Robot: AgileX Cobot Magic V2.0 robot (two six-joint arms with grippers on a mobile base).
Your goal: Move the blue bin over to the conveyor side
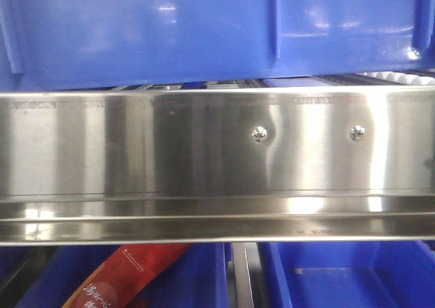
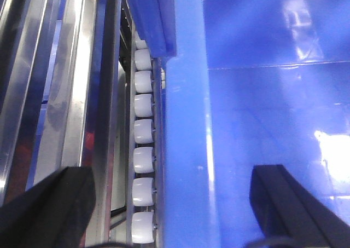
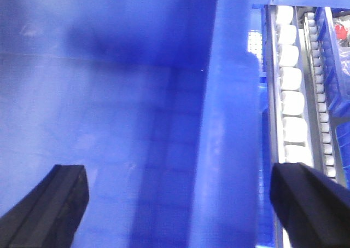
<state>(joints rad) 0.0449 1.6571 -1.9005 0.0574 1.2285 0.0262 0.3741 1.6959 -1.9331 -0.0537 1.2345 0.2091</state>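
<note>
Progress looks near zero: the blue bin (image 1: 136,29), glossy, with a thick rim and thin raised ribs, sits on the white rollers (image 2: 143,130) of the steel rack (image 1: 204,151), with no conveyor in view. My left gripper (image 2: 172,171) and right gripper (image 3: 178,171) are spread wide, each straddling a bin wall without clamping. Grasp, lift and transfer all remain.

- Light is glaring in white vertical bands off the stainless-steel rack (image 1: 204,151).
- A blown-out white patch is flaring inside the blue bin (image 2: 262,111) in the left wrist view.
- The right wrist view is looking soft and dim, with shadow pooling inside.
</note>
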